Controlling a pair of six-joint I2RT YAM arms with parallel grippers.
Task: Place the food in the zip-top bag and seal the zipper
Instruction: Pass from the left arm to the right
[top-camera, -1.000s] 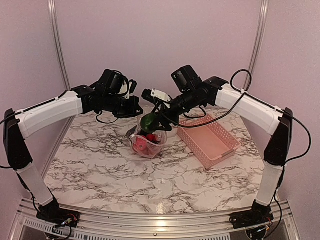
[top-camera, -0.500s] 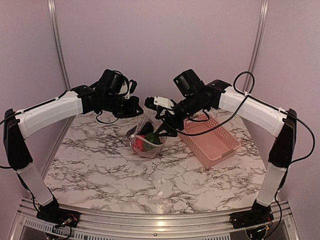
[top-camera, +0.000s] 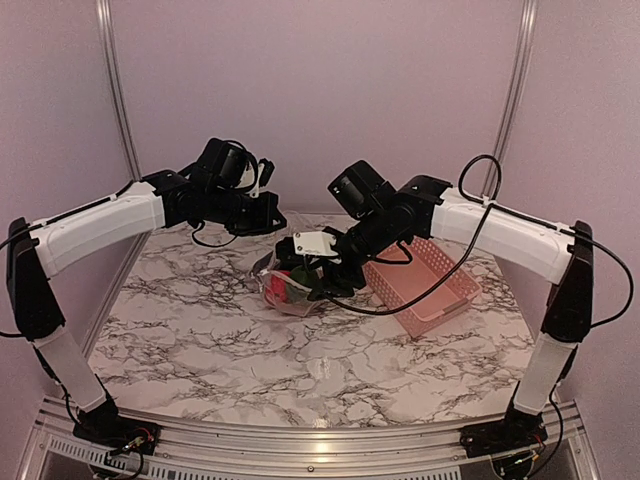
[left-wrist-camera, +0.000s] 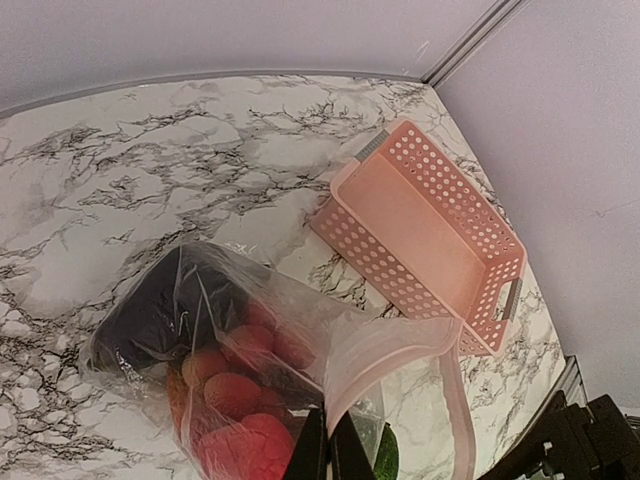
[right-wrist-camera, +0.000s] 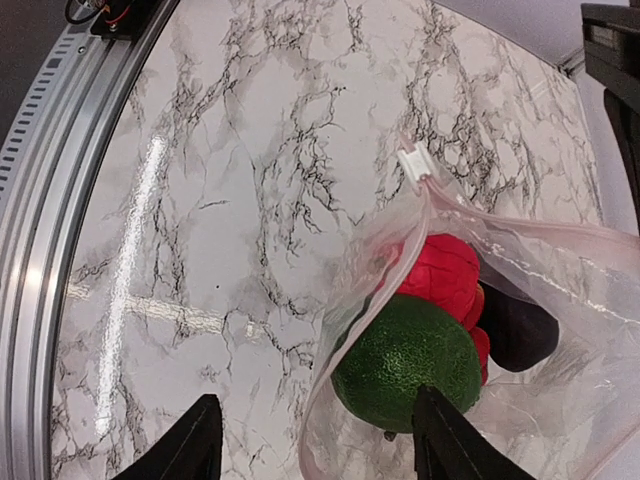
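Observation:
The clear zip-top bag (top-camera: 283, 296) lies mid-table with its mouth held up. My left gripper (top-camera: 272, 222) is shut on the zipper (left-wrist-camera: 400, 345) strip at the mouth's rim, its fingertips (left-wrist-camera: 327, 430) pinched together on the plastic. Inside lie the dark eggplant (left-wrist-camera: 150, 310), small red-yellow fruits (left-wrist-camera: 228, 392) and a red piece (right-wrist-camera: 440, 275). A green round fruit (right-wrist-camera: 408, 362) rests just inside the mouth. My right gripper (right-wrist-camera: 320, 445) stands open over the mouth (top-camera: 322, 278), one finger (right-wrist-camera: 452, 440) against the green fruit, gripping nothing.
The pink slatted basket (top-camera: 425, 282) stands right of the bag, close under my right forearm. A white tab (right-wrist-camera: 413, 163) sits at one end of the zip strip. The metal rail (right-wrist-camera: 60, 190) marks the near table edge.
My right gripper held the green fruit above the bag, let it drop inside, then came down and left over the mouth. The left gripper has kept still on the rim.

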